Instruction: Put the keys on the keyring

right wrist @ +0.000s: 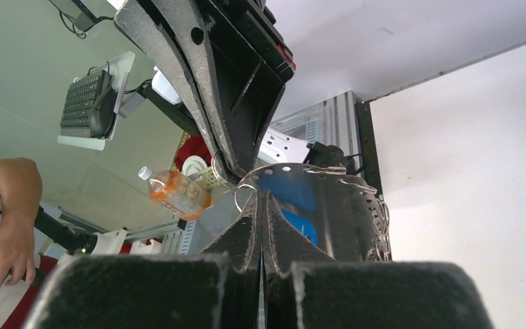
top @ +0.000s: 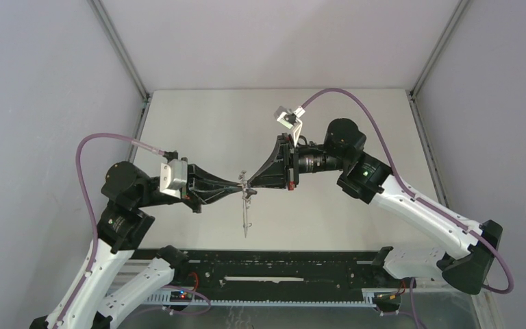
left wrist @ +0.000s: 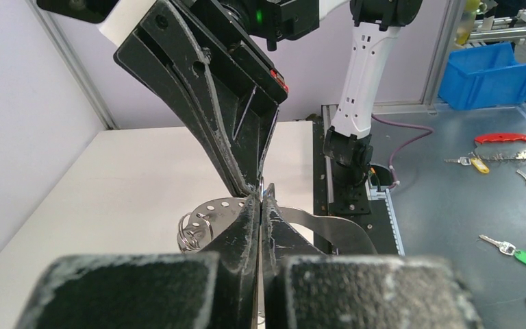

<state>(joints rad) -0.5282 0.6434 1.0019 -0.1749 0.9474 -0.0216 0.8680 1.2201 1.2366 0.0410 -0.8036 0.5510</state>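
Meeting tip to tip over the table's (top: 198, 130) middle, my left pincer (top: 240, 182) reaches in from 9 o'clock and my right pincer (top: 251, 184) from 3 o'clock; open table lies all round, walls well apart; two pincers, both clamped thin on the one keyring (right wrist: 335, 205), which hangs toward 6 o'clock; its wire loops (left wrist: 193, 230) blur together, too tangled to count; my fingers hide the pinched spot.
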